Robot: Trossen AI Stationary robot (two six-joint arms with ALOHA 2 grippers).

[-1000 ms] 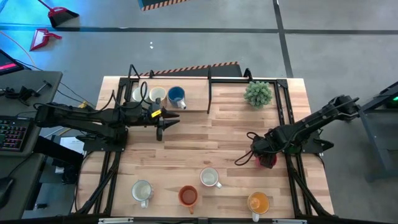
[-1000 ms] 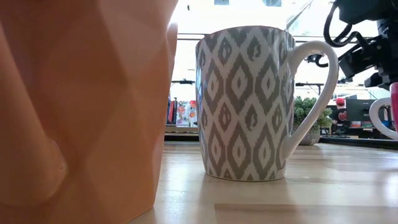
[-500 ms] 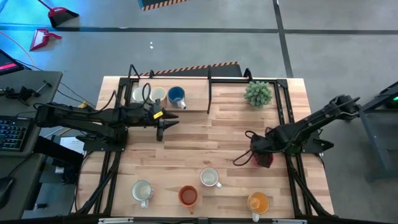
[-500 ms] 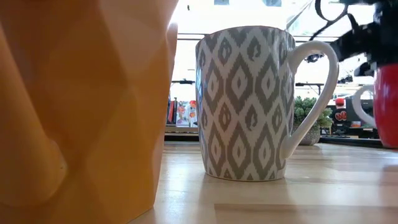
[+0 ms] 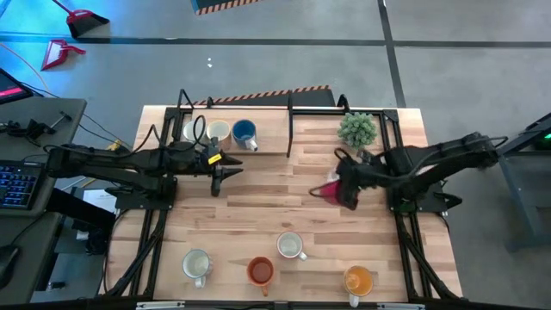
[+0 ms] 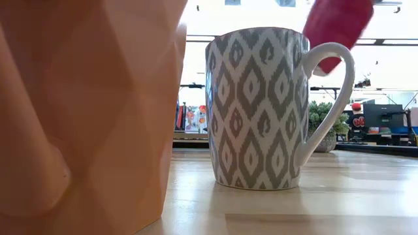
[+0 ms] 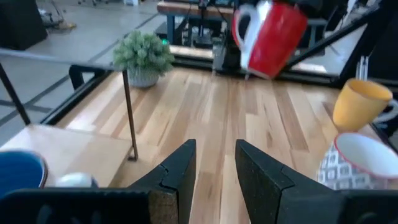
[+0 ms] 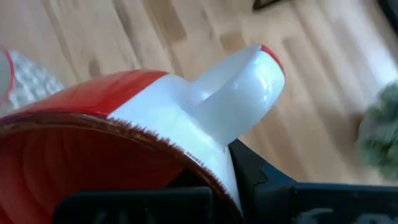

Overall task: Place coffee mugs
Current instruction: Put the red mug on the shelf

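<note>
right gripper [image 5: 343,188]: centre-right of the high view, clamped on the red mug [image 5: 330,191] at its rim; fingers pinch the wall beside the white handle [image 8: 239,93]
red mug: off the table [image 5: 284,194], tilted; in the low view it shows at upper right [image 6: 334,26], above the patterned mug's handle
left gripper [image 5: 219,172]: left of centre in the high view, fingers a little apart, nothing between them [image 7: 214,171]; sits just below the shelf [image 5: 250,146]
shelf mugs: white mug [image 5: 191,131], cream mug [image 5: 217,131] and blue mug [image 5: 244,133] in a row at upper left of the table
front row: white mug [image 5: 196,263], red-orange mug [image 5: 260,271], yellow mug [image 5: 358,280] along the bottom edge
patterned mug [image 5: 290,245]: just above and between the red-orange and yellow ones; upright, grey-and-white pattern, handle to frame right in the low view [image 6: 258,108]
orange mug, low view: fills the left side [image 6: 85,111], very close to the camera
plant [image 5: 357,130]: upper right of the table, near the right arm
</note>
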